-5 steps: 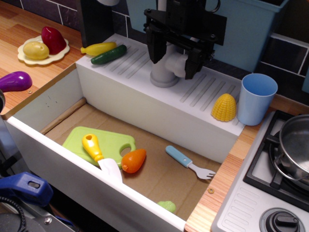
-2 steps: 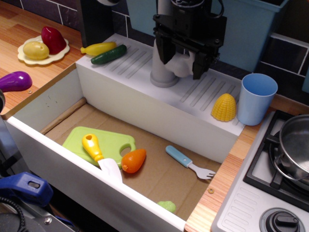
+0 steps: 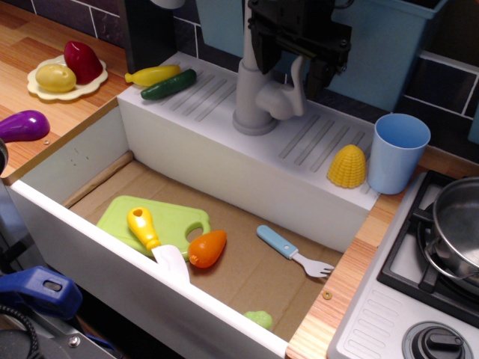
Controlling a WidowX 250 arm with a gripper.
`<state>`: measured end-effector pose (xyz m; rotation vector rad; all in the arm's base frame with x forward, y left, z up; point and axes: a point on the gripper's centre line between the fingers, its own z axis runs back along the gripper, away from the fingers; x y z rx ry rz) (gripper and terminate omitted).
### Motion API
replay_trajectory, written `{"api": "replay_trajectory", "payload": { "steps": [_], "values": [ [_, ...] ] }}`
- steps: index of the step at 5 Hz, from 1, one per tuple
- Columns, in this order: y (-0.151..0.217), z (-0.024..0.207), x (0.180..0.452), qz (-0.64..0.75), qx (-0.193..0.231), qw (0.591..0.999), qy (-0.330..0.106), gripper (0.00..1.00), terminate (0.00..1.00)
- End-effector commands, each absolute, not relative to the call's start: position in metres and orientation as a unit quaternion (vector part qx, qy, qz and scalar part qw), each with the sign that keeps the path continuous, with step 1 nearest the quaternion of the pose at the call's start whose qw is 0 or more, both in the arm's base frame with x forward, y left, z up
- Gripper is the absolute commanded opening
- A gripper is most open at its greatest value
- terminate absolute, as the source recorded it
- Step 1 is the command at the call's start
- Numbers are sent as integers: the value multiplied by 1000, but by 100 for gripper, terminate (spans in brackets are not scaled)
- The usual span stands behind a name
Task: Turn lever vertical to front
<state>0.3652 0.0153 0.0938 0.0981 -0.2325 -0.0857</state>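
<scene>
The lever point(image 3: 298, 84) is a slim light-grey handle pointing upward from a stubby round knob point(image 3: 278, 102) on the side of the grey tap column point(image 3: 249, 82), on the white ledge behind the sink. My black gripper point(image 3: 293, 63) hangs just above the knob. Its two fingers stand apart, one on each side of the lever's tip, and do not visibly clamp it. The gripper body hides the top of the tap column.
A yellow squash point(image 3: 152, 75) and green cucumber point(image 3: 168, 84) lie left on the ledge, with a corn cob point(image 3: 347, 166) and blue cup point(image 3: 399, 152) at right. The sink point(image 3: 90, 157) holds a green board, spatula, orange and fork. A blue bin point(image 3: 389, 45) stands behind and a pot point(image 3: 456, 224) at right.
My gripper has risen from around the knob and lever to just above them. The lever, hidden between the fingers before, now shows standing upright.
</scene>
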Motion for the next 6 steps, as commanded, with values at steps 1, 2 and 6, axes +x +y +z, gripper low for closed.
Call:
{"api": "replay_trajectory", "payload": {
  "steps": [1, 2, 6],
  "values": [
    [16, 110, 380, -54, 52, 984, -159, 100, 0],
    [12, 108, 383, -45, 53, 983, -169, 0, 0],
    [0, 90, 346, 8, 4, 991, -132, 0, 0]
  ]
}}
